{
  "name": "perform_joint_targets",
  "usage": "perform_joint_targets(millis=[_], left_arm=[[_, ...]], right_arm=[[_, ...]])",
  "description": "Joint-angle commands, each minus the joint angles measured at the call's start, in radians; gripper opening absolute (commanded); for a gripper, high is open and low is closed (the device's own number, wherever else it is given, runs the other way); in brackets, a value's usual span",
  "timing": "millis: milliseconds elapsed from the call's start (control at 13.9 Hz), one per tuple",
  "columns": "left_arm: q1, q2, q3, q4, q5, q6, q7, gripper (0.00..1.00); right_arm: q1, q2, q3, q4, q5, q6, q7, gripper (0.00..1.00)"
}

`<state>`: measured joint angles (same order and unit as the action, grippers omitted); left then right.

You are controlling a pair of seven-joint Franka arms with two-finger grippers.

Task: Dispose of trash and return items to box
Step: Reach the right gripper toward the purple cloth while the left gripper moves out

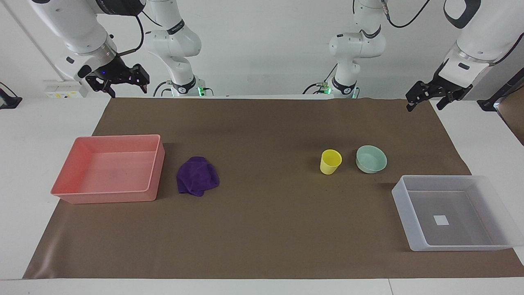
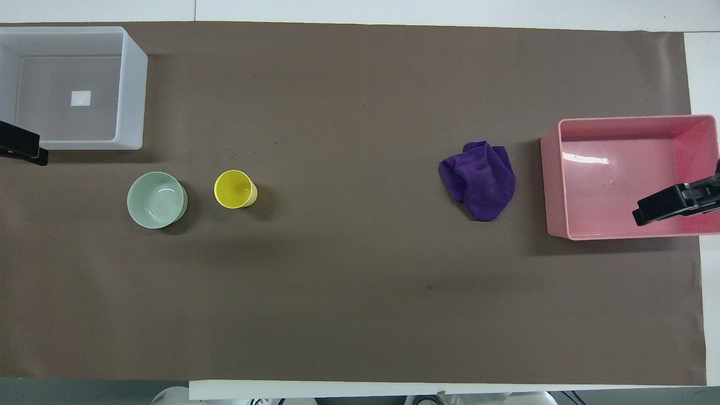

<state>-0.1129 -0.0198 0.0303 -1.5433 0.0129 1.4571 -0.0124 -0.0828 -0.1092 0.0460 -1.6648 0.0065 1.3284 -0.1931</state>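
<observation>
Yellow cup (image 1: 330, 161) and mint bowl (image 1: 371, 159) — likely light, stiff, slick plastic, best pinched over the rim — stand beside each other near the whitish box (image 1: 403, 207); left hand (image 1: 425, 99) and right hand (image 1: 123, 80) raised, open, empty.

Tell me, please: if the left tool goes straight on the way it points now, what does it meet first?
Probably the brown mat. The left tool hangs raised, pointing down over the mat near the whitish box and mint bowl; nothing shows beneath it, though depth is unclear.
</observation>
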Motion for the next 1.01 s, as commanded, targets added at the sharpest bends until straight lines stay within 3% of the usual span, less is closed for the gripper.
perform_joint_targets(millis=[0, 360, 720, 936], left_arm=[[0.001, 0.006, 0.007, 0.018, -0.013, -0.004, 0.015, 1.00], [0.002, 0.004, 0.008, 0.015, -0.013, -0.007, 0.014, 1.00], [0.002, 0.004, 0.010, 0.015, -0.013, -0.009, 0.011, 1.00], [0.002, 0.000, 0.010, 0.002, -0.013, -0.003, 0.011, 1.00]], right_arm=[[-0.008, -0.012, 0.003, -0.020, 0.020, 0.012, -0.005, 1.00], [-0.005, -0.012, 0.003, -0.021, 0.020, 0.038, -0.011, 1.00], [0.041, 0.002, 0.006, -0.116, 0.070, 0.243, 0.004, 1.00], [0.078, 0.069, 0.006, -0.119, 0.072, 0.297, 0.027, 1.00]])
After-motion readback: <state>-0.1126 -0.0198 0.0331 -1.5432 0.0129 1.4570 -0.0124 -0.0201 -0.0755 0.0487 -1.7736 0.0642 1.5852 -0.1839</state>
